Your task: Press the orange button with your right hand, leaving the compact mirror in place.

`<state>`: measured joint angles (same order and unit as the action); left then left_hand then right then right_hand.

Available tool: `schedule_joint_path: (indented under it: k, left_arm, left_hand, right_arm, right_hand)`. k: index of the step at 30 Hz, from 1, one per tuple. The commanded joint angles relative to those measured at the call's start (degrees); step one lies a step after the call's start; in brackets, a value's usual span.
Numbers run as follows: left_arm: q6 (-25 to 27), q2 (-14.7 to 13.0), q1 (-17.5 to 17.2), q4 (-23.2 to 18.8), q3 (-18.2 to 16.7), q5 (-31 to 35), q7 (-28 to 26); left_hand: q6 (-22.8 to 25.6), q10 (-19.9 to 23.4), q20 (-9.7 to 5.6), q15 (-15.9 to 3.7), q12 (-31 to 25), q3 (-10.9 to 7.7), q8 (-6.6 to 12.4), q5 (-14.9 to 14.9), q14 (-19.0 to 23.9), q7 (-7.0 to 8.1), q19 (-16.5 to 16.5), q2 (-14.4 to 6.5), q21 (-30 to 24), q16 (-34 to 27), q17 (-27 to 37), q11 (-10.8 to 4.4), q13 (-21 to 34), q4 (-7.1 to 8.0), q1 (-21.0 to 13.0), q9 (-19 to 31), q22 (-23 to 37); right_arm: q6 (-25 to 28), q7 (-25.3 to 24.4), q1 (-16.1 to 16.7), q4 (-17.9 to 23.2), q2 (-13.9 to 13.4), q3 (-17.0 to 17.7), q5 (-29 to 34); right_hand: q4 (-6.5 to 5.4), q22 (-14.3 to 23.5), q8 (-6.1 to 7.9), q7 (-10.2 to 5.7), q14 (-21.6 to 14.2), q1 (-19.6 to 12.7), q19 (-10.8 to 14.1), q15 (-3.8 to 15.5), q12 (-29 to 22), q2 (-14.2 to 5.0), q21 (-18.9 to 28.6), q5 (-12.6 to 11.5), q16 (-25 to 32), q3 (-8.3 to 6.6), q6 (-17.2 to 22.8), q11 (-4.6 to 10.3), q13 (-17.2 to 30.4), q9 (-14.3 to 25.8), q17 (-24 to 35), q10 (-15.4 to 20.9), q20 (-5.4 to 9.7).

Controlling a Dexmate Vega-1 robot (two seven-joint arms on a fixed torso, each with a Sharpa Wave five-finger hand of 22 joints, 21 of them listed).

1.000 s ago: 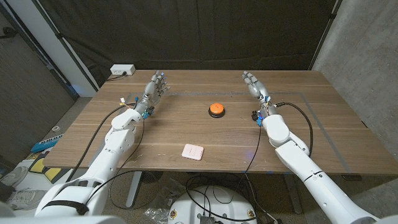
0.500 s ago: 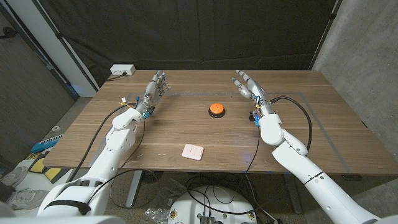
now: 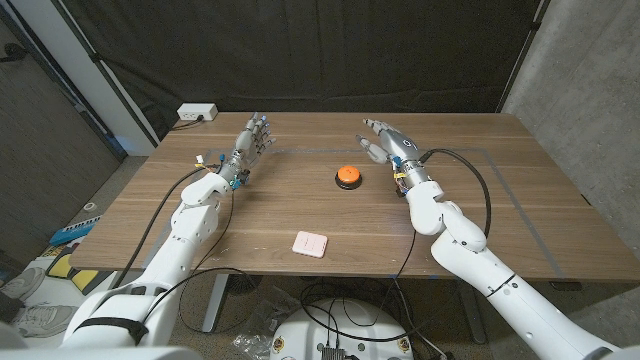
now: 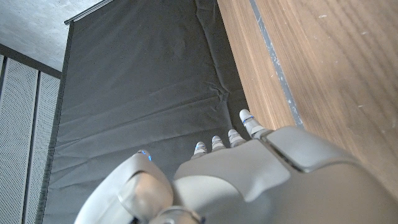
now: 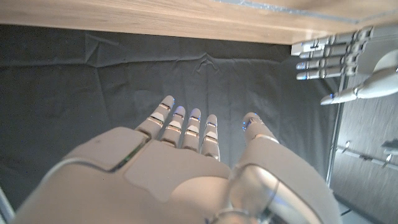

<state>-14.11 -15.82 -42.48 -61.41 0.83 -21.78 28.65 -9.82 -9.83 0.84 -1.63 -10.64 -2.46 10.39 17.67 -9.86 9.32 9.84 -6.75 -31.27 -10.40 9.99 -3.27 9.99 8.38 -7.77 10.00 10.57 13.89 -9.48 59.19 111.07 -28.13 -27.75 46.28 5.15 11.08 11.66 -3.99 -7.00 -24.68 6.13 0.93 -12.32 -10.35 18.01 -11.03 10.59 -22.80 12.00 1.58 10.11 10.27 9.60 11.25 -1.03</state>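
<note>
A dark curtain backs the wooden counter (image 3: 520,200). At its left the left robot hand (image 3: 250,140) stands idle, fingers apart, holding nothing. The compact mirror (image 3: 311,243) lies near the front edge; the orange button (image 3: 348,176) sits mid-counter. The right robot hand (image 3: 388,142), fingers spread and holding nothing, hovers just beside the button: the approach step. Next it likely needs to move over the button and press down.

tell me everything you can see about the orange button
The orange button is a small round push button: a domed orange cap on a dark, low base, plastic by its look. It stands upright on the wooden table, near the middle and towards the far side. Nothing touches it. The right hand, fingers apart, is beside it, farther back and to the right, apart from it. The pink compact mirror lies well clear, nearer the table's front edge.
</note>
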Motion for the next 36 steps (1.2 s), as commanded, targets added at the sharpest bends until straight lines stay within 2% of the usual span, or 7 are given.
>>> schedule_joint_path:
  k: [1, 13, 36]
  left_arm:
    - [-0.5, 0.3, 0.9, 1.6, -0.3, 0.2, 0.5]
    - [-0.8, 0.4, 1.8, 3.3, -0.6, 0.3, 1.1]
    - [-0.9, 0.4, 2.8, 5.2, -0.7, 0.6, 1.9]
  left_hand:
    - [-3.8, -3.4, 0.13, 0.17, -0.6, 0.17, 0.36, 0.2, -3.4, 0.15, 2.9, 0.0, 0.3, -0.3, 0.2, 0.14, 0.2, 0.15, -0.4, 0.3, 0.0]
    - [-3.8, -3.3, 0.15, 0.06, -0.6, 0.25, 0.35, 0.3, -3.4, 0.21, 2.8, 0.0, 0.4, -0.3, 0.2, 0.15, 0.2, 0.14, -0.4, 0.3, 0.1]
    - [-3.8, -3.2, 0.15, -0.05, -0.6, 0.43, 0.32, 0.3, -3.5, 0.23, 2.7, 0.0, 0.6, -0.2, 0.2, 0.15, 0.2, 0.15, -0.5, 0.3, 0.1]
  right_arm:
    - [3.5, 7.5, -2.2, 1.0, -1.2, -3.8, 9.3]
    - [2.9, 11.6, -2.9, 0.5, -1.1, -5.4, 11.9]
    - [3.0, 15.6, -3.6, -2.4, 0.7, -7.1, 12.2]
  right_hand:
    - [0.12, 0.1, 0.26, 0.05, -0.8, -1.0, 0.9, 0.66, -0.3, -0.03, 0.4, 0.0, 0.1, -0.75, 0.7, 0.04, 0.1, 0.2, 0.1, 0.8, -0.07]
    - [0.46, 0.1, 0.24, 0.04, -2.0, -1.7, 1.7, 1.05, -0.5, 0.06, 0.6, 0.2, 0.3, -1.19, 1.5, 0.38, 0.1, 0.2, 0.2, 1.9, 0.02]
    - [0.44, 0.2, 0.15, -0.19, -1.7, -2.1, 1.7, 1.37, -0.3, 0.00, 0.5, 0.4, 0.1, -1.40, 2.1, 0.34, 0.1, 0.2, 0.3, 2.2, 0.23]
